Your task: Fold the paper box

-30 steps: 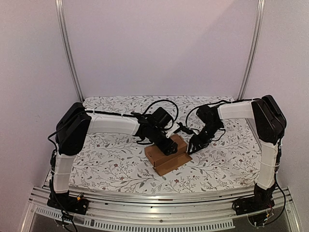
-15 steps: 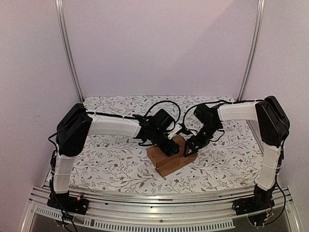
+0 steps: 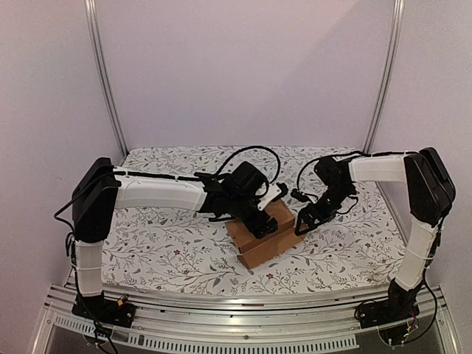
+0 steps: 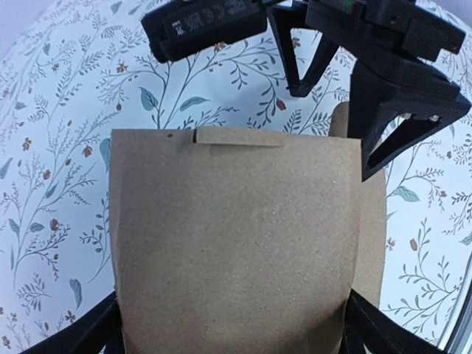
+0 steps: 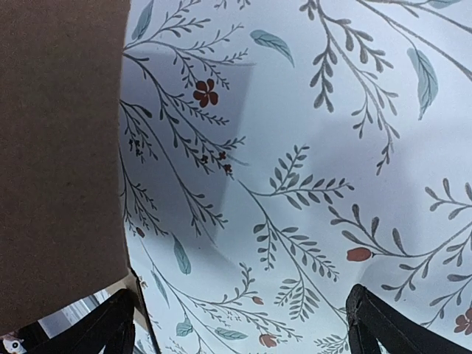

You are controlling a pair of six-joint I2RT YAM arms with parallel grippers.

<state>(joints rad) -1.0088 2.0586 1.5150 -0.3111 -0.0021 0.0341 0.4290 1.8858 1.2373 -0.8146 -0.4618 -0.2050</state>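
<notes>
Two robot grippers at a brown cardboard box on a flowered tablecloth.
The paper box sits mid-table, top flap down. My left gripper straddles it, fingers spread wide beside its sides; whether they grip I cannot tell. My right gripper hangs just beside it, fingers wide apart, holding nothing.

Matt, faintly grainy brown cardboard paper box on smooth floral-printed table cover, perhaps cloth.
</notes>
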